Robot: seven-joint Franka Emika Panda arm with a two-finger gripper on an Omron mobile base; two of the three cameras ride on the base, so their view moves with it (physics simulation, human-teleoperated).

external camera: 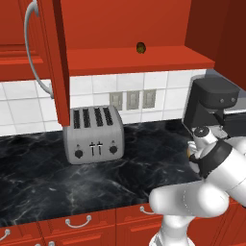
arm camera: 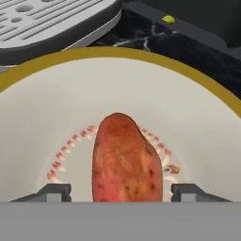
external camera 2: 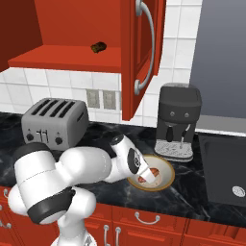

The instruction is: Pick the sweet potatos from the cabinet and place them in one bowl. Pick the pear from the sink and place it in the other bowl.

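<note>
We have the gripper [arm camera: 120, 193] low over the bowl [arm camera: 42, 117], which sits on the counter [external camera: 48, 173] just in front of the coffee machine [external camera 2: 178, 115]. In the hand view the fingertips [arm camera: 55, 192] stand apart on either side of the reddish potato [arm camera: 126, 162], with a gap showing on each side, so we read the claw as open and the potato as lying on the bowl floor, not clamped.

The second, dark potato [external camera 2: 98, 46] sits on the cabinet shelf [external camera: 139, 60], near its back, door [external camera 2: 139, 53] swung open. A small yellow-green spot [arm camera: 168, 20] beyond the bowl rim may be the pear; too small to be sure. The sink [external camera 2: 223, 168] lies to the right of the machine.

Risks as we judge them:
- Lifting out at a slant could let a finger clip the potato and roll it toward the rim; the bowl is shallow.
- A finger dragging the rim could shift or tip the bowl.
- The arm is folded close to the coffee machine; a wide swing toward the cabinet could strike it or the open door edge.
- The dark potato is rounder and near the back of the shelf; a nudge on approach could set it rolling.
</note>
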